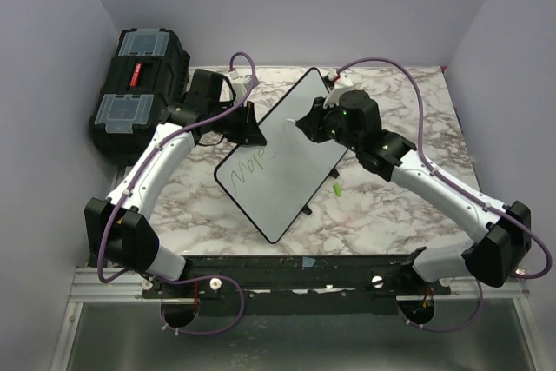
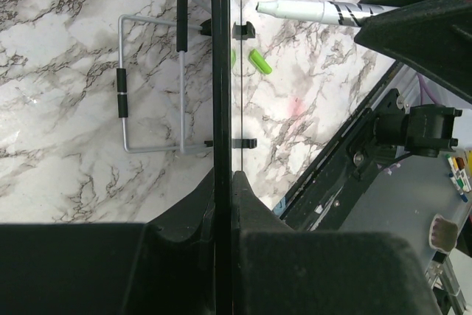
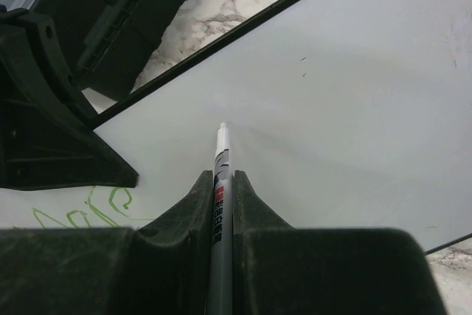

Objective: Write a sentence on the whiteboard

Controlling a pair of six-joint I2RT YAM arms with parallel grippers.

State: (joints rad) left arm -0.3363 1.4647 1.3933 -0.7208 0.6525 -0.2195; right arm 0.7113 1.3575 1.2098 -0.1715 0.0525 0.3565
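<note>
- Two grippers share this step: the left gripper [image 2: 225,182] is clamped fully shut on the rim of the whiteboard [image 1: 291,149], which sits diagonally at the middle of the tabletop [image 1: 391,210], tilted up.
- The right gripper [image 3: 223,182] is closed narrowly round a marker [image 3: 221,149], nib aimed at bare white and seemingly just off the face.
- The sentence [image 1: 252,167] is one green word near the left gripper; most remains, I judge.
- Bring the nib down lightly just beside that word, on the same line.
- Press gently; hard pressure could swing the board in the left grip.
- Use short, slow strokes, lifting between letters.
</note>
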